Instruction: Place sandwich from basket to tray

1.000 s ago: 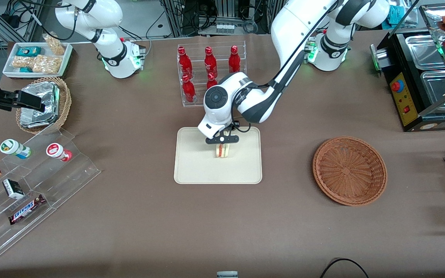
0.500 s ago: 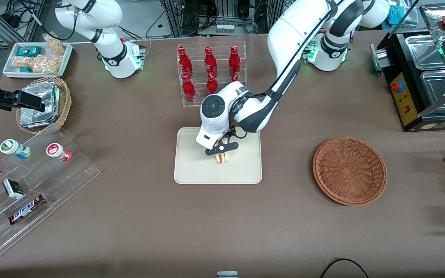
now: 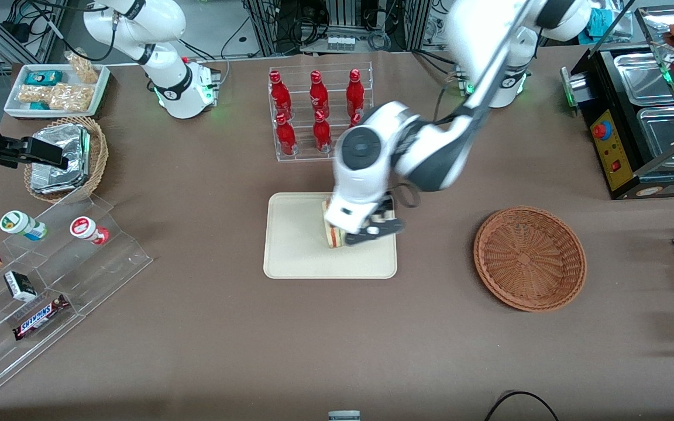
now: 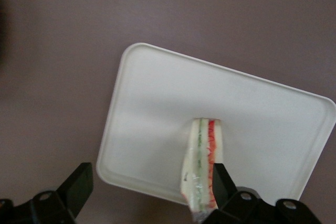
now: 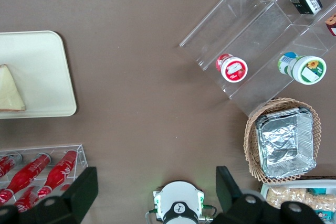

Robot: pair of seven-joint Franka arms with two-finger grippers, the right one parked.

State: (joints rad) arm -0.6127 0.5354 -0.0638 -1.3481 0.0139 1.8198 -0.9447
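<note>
Your claw [image 3: 372, 230] spread wide above the tray [image 3: 293, 257], sandwich [image 3: 332, 233] standing released on it, basket [image 3: 529, 257] well apart

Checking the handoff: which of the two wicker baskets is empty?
The shallow reddish-brown basket toward the working arm's end; the deeper tan basket holds foil packets. The gripper hovers over the tray.

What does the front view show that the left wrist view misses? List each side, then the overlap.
Front view only: the basket, empty, toward the working arm's end of the table, and the rack of red bottles farther from the camera than the tray.

Left wrist view only: the hand is open, fingers spread, clear above the tray.

Both: the sandwich standing on edge on the cream tray, released.
</note>
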